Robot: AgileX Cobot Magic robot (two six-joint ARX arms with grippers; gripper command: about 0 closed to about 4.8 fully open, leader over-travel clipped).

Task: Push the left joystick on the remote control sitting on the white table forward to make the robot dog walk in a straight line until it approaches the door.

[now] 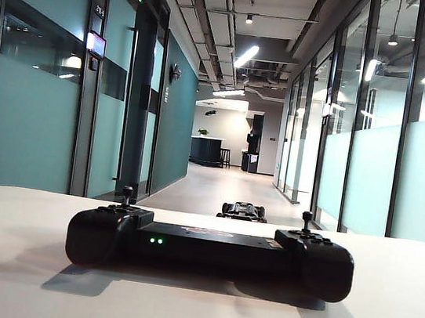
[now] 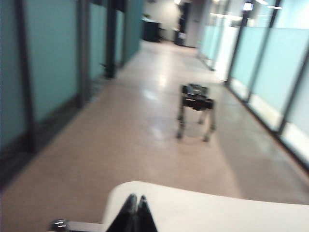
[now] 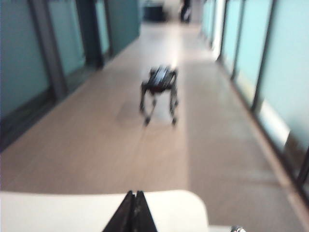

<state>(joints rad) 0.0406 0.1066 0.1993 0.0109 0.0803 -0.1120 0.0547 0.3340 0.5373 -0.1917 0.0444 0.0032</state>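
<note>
The remote control (image 1: 210,247) sits at the lower centre of the exterior view on the white table (image 1: 9,257), its two green lights facing the camera, with the left joystick (image 1: 127,193) standing upright above its left end, untouched. No arm shows in that view. Beyond the table's far edge, at the centre of the frame, the robot dog (image 1: 243,210) is only partly visible in the corridor. In the left wrist view the left gripper (image 2: 133,209) shows at the bottom centre with its two dark fingertips pressed together and nothing between them, over the table edge; the dog stands on the floor in the upper right of that frame. The right gripper (image 3: 133,205) looks the same at the bottom centre of its own view, tips closed and empty, the dog in the upper middle. Both wrist pictures are blurred. Neither gripper is near the controller, so the push has not begun. The stick is a thin, small target: a closed tip arriving off-centre could slip off the cap, nudge the stick sideways and send the dog veering toward the glass walls, or shove the light controller across the smooth tabletop.
</note>
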